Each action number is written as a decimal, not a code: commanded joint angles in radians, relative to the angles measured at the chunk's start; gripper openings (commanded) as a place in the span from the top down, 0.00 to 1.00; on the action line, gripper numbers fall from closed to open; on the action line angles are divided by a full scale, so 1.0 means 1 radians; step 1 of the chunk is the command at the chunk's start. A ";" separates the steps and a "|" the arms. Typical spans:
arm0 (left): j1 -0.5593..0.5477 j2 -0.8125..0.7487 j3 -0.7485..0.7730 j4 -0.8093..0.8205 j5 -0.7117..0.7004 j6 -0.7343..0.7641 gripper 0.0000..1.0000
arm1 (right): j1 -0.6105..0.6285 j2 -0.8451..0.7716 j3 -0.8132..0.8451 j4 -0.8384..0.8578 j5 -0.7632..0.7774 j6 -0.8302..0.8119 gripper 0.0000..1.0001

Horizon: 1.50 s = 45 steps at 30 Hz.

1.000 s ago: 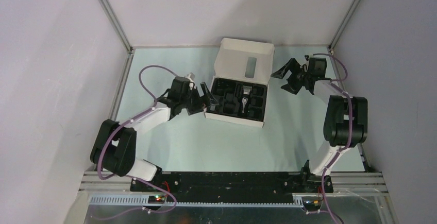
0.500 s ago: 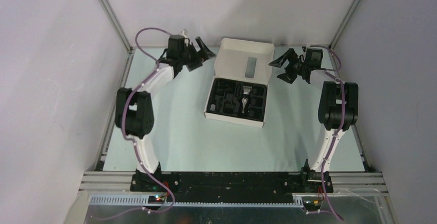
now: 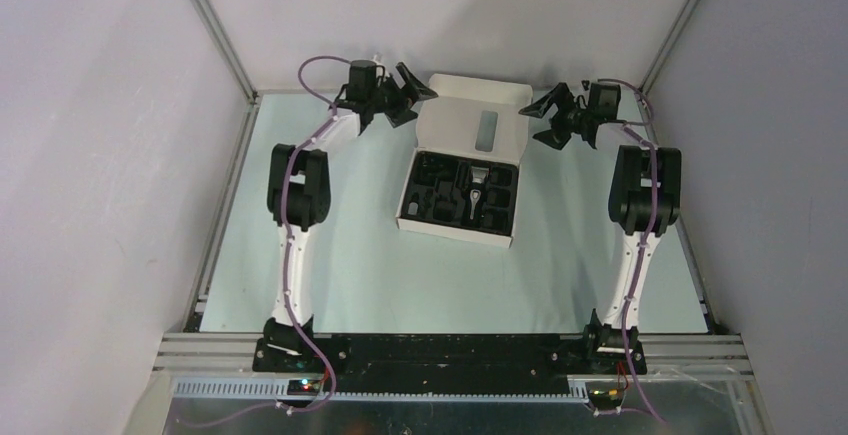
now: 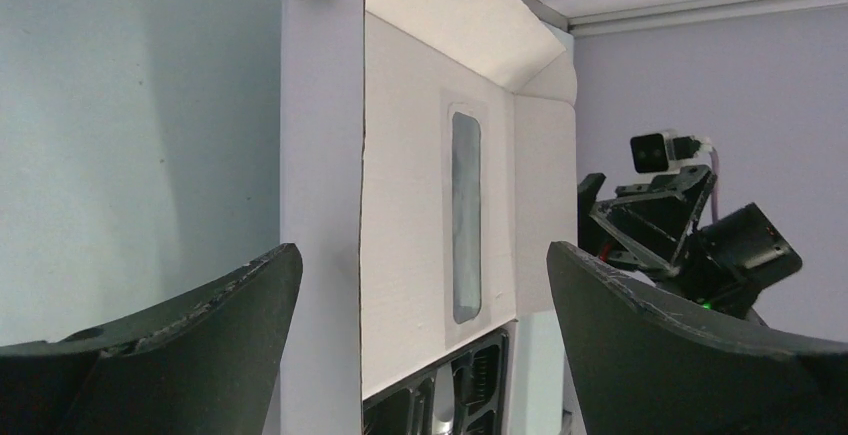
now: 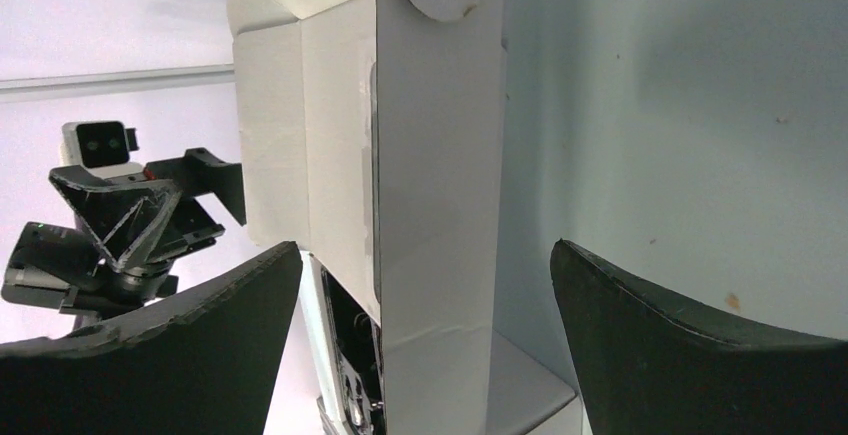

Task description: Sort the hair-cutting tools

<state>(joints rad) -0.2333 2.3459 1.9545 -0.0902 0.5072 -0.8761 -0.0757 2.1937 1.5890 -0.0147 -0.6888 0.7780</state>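
The open white box (image 3: pixel 452 227) sits toward the back of the table (image 3: pixel 340 255), lid upright. The left gripper (image 3: pixel 412 101) and right gripper (image 3: pixel 534 126) flank the lid, jaws spread wide and empty. Inside the box, the black hair-cutting tools (image 3: pixel 445 195) fill moulded pockets, with a silver-tipped clipper (image 3: pixel 478 193) in the middle.

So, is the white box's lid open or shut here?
Open: the lid stands upright behind the black tray, whose compartments are exposed from above.
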 commanded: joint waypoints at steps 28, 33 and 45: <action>-0.037 -0.371 -0.399 0.273 0.151 0.070 0.00 | 0.113 -0.299 -0.086 -0.100 -0.074 -0.334 0.00; -0.046 -0.467 -0.544 0.340 0.141 0.089 0.00 | 0.133 -0.413 -0.190 -0.083 -0.057 -0.437 0.01; -0.054 -0.706 -0.893 0.494 0.056 0.138 0.00 | 0.243 -0.624 -0.429 -0.060 0.150 -0.690 0.01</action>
<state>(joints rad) -0.2676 1.7638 1.1511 0.2989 0.5846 -0.7681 0.1173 1.6711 1.2514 -0.1265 -0.6113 0.2054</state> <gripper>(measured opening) 0.996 0.993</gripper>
